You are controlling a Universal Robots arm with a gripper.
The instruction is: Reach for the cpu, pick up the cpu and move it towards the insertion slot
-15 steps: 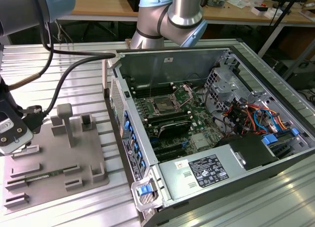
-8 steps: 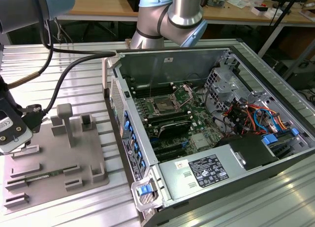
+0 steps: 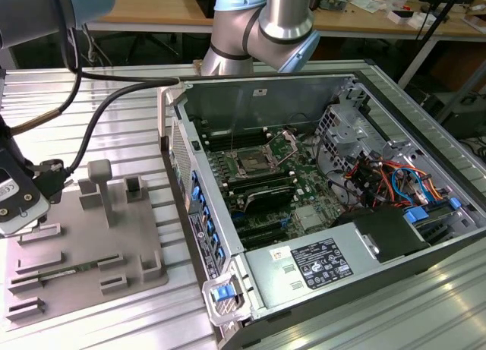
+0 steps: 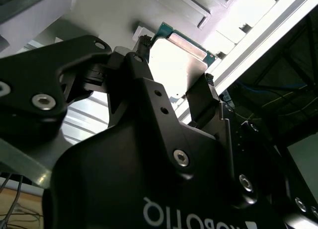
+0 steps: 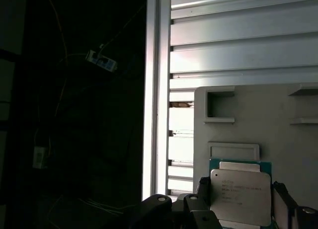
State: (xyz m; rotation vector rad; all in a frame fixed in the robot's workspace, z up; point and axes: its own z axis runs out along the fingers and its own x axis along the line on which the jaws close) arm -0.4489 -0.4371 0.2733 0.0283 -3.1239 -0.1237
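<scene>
The cpu (image 5: 241, 195) is a thin square chip with a silvery top and a green rim, lying just over the grey fixture plate (image 5: 278, 134). My gripper (image 5: 241, 191) has one black finger (image 5: 203, 186) against each side of it, shut on the chip. The second wrist view shows the same grip from below, with the cpu (image 4: 176, 57) held between the fingertips (image 4: 209, 85). In the exterior view my gripper (image 3: 23, 202) hangs at the far left over the fixture plate (image 3: 83, 251). The insertion slot (image 3: 250, 165), a silver-framed socket, sits on the green board inside the open computer case.
The open computer case (image 3: 319, 183) takes up the exterior view's right half, with black memory slots, cables and a power supply (image 3: 319, 263). Raised blocks (image 3: 100, 183) stand on the fixture plate. A black cable (image 3: 114, 107) trails from the arm over the ribbed metal table (image 3: 137, 84).
</scene>
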